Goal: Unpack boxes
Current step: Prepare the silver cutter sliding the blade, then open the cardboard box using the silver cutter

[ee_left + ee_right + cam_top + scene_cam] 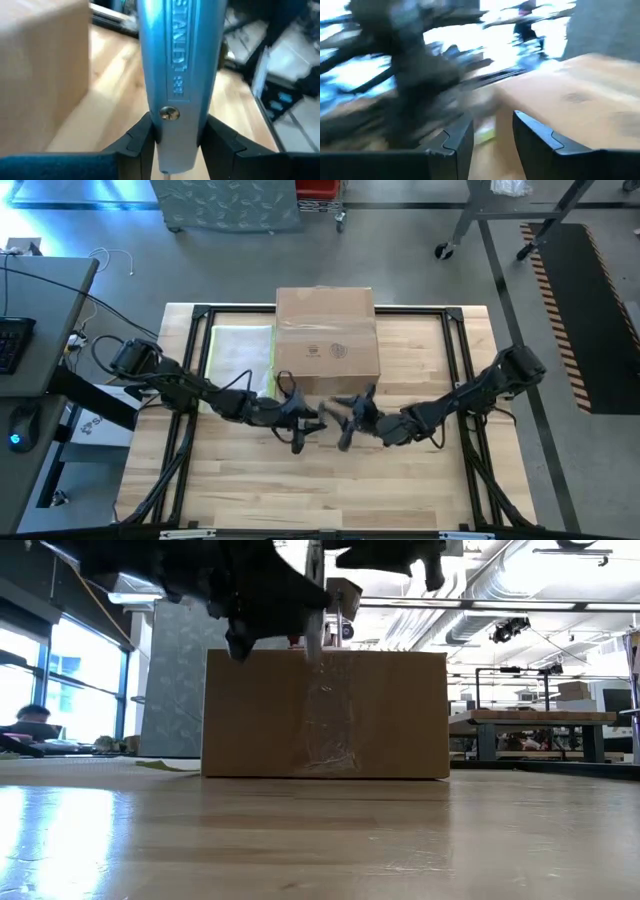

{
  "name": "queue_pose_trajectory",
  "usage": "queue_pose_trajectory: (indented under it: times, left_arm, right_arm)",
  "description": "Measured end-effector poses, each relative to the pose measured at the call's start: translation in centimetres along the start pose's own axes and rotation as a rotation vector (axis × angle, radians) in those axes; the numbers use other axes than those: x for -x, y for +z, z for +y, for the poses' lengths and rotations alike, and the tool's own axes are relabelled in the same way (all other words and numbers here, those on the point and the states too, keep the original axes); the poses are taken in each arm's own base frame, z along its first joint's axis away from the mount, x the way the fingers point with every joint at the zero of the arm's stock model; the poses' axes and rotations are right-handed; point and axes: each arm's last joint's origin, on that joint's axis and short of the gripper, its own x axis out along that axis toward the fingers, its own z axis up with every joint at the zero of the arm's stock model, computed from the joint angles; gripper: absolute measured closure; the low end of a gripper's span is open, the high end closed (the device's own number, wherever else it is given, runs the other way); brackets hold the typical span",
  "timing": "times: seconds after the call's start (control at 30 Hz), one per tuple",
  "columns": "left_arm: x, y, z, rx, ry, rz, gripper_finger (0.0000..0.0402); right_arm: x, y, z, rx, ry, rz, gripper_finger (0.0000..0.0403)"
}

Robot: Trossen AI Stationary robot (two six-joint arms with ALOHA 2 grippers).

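The brown cardboard box (pixel 325 330) stands shut at the table's far middle, with clear tape down its near face (pixel 330 720). My left gripper (pixel 298 428) hovers just in front of that face, shut on a grey metal utility knife (pixel 175 55). The knife's front end (pixel 315 635) hangs by the box's upper near edge. My right gripper (pixel 348 420) hangs close by on the right of the knife. Its fingers (pixel 457 142) stand apart with nothing between them; the box (pixel 580 95) shows beyond it. My left gripper pinches the knife's handle between its two fingers, at the front end near the screw (pixel 170 114). The knife stands upright, its handle running up from the fingers. It is lifted clear of the table.
A flat clear sleeve with a yellow edge (pixel 240 355) lies left of the box. A black frame (pixel 455 350) borders the work area. Bare wooden tabletop (pixel 320 490) stretches between the grippers and the near edge. A desk with a keyboard (pixel 15 340) stands off the table's left.
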Motion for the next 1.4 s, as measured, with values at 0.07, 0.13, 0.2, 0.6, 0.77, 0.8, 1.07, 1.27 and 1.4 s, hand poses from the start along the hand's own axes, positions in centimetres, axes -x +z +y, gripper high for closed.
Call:
queue_pose_trajectory:
  times: [0.07,0.13,0.2,0.6,0.77,0.8,1.07,1.27,1.4]
  left_arm:
    - [0.1,-0.1,-0.3,-0.009,-0.029,0.014,0.0296]
    - [0.1,0.0,-0.4,-0.007,-0.023,0.005,0.0296]
    - [0.1,0.0,-0.2,-0.001,0.025,-0.01,0.0296]
    - [0.1,0.1,-0.2,0.008,0.069,-0.035,0.0296]
    - [0.1,0.2,-0.1,0.011,0.076,-0.047,0.0296]
    - [0.1,0.2,-0.1,0.011,0.077,-0.047,0.0296]
    - [0.1,0.2,-0.2,0.011,0.05,-0.035,0.0296]
    - [0.1,0.2,-0.2,0.011,0.049,-0.039,0.0296]
    - [0.1,0.2,-0.2,0.01,0.052,-0.034,0.0296]
  right_arm:
    - [-0.2,0.2,-0.3,-0.016,-0.07,-0.025,0.0284]
    - [-0.1,0.2,-0.3,0.005,-0.092,-0.03,0.0284]
    - [0.1,0.2,-0.1,0.034,-0.068,-0.027,0.0284]
    - [4.0,1.4,1.0,0.33,0.059,-0.002,0.0283]
    - [4.0,1.1,1.2,0.305,0.203,0.039,0.0256]
    - [3.7,0.8,1.2,0.297,0.231,0.057,0.0243]
    - [1.4,-1.8,1.6,0.249,0.242,0.113,0.0144]
    - [0.4,-2.4,1.9,0.2,0.217,0.06,0.0141]
    - [0.0,-2.8,1.9,0.207,0.167,0.06,0.0153]
